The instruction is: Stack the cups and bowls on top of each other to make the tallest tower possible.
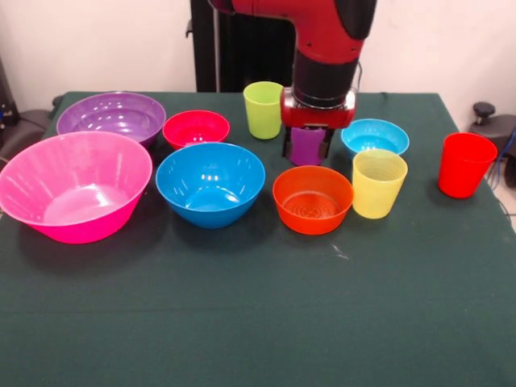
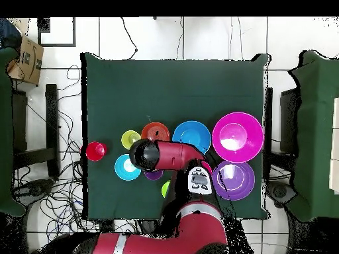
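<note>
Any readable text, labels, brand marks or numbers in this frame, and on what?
No text can be read here.
Cardboard box off the table's corner, overhead view: a dark printed mark, too small to read.
Arm's white panel: dark marks, too small to read.
Cups, bowls and table: no markings visible.

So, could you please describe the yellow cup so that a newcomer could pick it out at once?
Start in the front view at the huge pink bowl and follow the near row past the blue bowl and the orange bowl. The yellow cup stands upright just beyond. It is the only yellow thing, taller and narrower than those bowls.
</note>
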